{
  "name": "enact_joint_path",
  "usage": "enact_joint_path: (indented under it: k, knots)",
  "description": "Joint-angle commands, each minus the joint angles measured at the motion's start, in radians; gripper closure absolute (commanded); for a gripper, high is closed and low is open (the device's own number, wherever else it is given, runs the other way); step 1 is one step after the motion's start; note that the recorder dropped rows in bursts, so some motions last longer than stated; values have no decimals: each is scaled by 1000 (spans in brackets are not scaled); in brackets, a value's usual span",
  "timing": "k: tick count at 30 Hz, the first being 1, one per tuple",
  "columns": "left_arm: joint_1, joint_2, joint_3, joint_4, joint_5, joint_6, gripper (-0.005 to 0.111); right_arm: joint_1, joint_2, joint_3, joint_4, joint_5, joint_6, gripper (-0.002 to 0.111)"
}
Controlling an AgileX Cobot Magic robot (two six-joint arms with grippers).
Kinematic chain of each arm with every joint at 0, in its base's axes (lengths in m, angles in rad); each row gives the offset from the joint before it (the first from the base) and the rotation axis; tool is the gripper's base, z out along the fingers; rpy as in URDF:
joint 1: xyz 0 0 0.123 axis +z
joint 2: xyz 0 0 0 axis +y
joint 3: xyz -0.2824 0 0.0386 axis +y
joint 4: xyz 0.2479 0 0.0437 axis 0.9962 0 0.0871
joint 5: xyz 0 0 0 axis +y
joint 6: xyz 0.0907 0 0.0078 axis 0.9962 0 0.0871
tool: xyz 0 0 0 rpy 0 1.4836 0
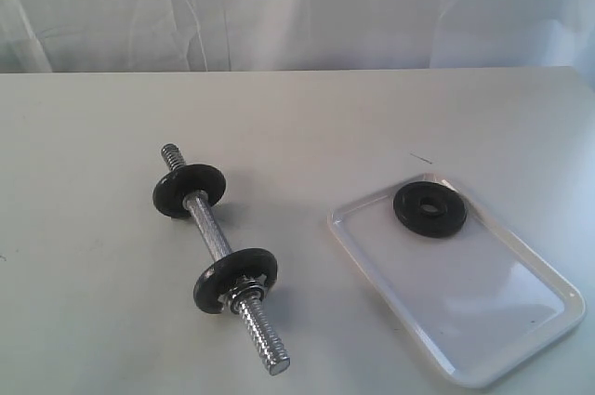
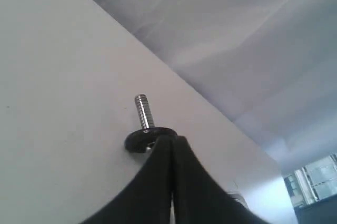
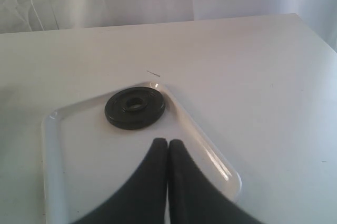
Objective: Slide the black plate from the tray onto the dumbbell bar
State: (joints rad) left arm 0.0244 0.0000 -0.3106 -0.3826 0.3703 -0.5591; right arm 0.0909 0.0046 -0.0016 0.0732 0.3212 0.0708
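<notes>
Black plate: the black plate (image 1: 429, 209) lies flat in the far corner of the tray (image 1: 483, 311), hole up, close to the rim.
Tray: its long axis runs diagonally, far-left to near-right; bare white floor spans the rest.
Dumbbell bar: the dumbbell bar (image 1: 212, 232) lies on the table (image 1: 93, 116), left of the tray and well apart. Its long axis is diagonal, one threaded end pointing far-left and the other near-right.
On the bar: the far disc (image 1: 189, 190) and near disc (image 1: 235, 279) flank the middle. The nut (image 1: 244, 295) sits against the near disc's outer face, with thread protruding beyond both discs.
Left gripper: the left gripper (image 2: 172, 138) has its fingers pressed together, empty, tips high above the table.
Right gripper: the right gripper (image 3: 167, 142) has its fingers pressed together, empty. The tips show against the tray floor, apart from the plate.
Open room: bare table lies between bar and tray; the far table edge meets a white curtain (image 1: 297, 5).
</notes>
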Motion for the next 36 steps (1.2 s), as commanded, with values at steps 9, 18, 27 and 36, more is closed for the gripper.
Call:
enact_joint_path:
  k: [9, 18, 27, 36]
  knots:
    - [2, 21, -282, -440, 6, 698, 107, 2, -5, 2, 2, -7, 5, 108]
    - [2, 308, -552, 268, 398, 698, 107, 2, -5, 2, 2, -7, 5, 108]
    - [-116, 547, -523, 616, 731, 453, 107, 2, -5, 2, 2, -7, 5, 108]
    - [-118, 718, -499, 313, 592, 495, 107, 2, -5, 2, 2, -7, 5, 108]
